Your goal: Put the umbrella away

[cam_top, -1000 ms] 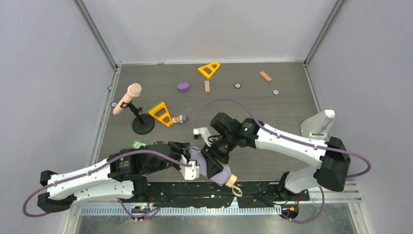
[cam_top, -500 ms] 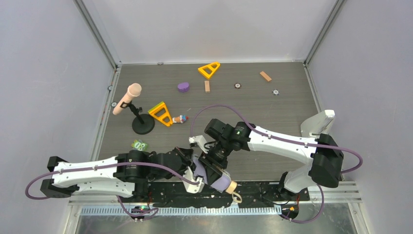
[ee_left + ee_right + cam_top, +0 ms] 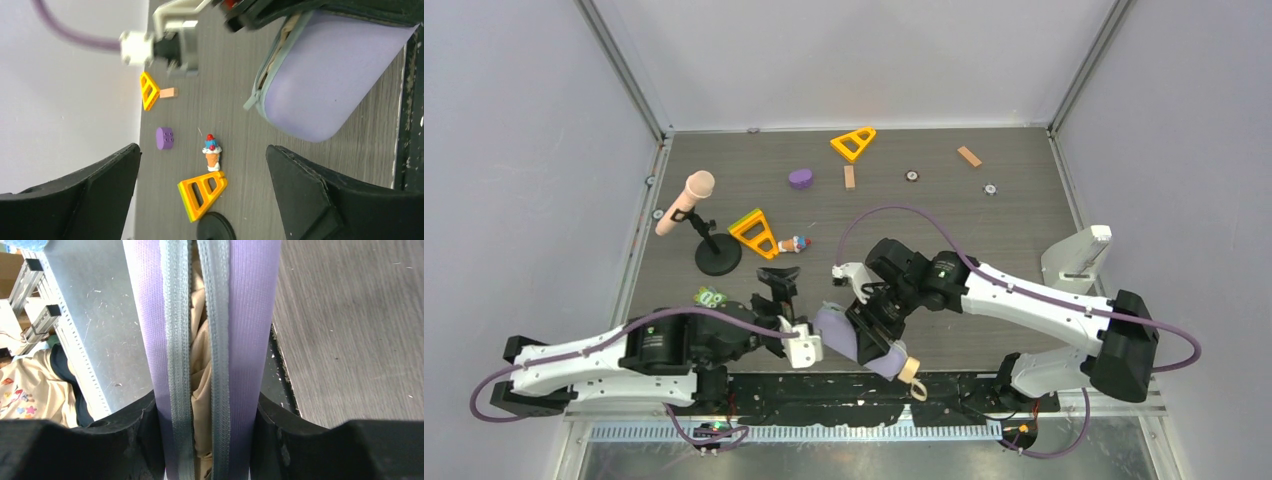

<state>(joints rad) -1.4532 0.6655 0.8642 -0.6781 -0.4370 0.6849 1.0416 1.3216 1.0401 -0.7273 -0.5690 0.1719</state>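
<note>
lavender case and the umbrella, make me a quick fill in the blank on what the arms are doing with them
1. The right tool grips the lavender case, while the left tool stands ____ and holds nothing.
2. Beige umbrella fabric shows between the two grey rows of the case's unclosed ____.
3. The number of tools touching the case is ____.

Missing words: open; zipper; one

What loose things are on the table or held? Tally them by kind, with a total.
Orange triangles: 2
Tan blocks: 2
Small discs: 4
Purple brick: 1
Ice-cream toy: 1
Microphone: 1
Green toy: 1
Lavender case: 1
Umbrella: 1
Total: 14
</note>
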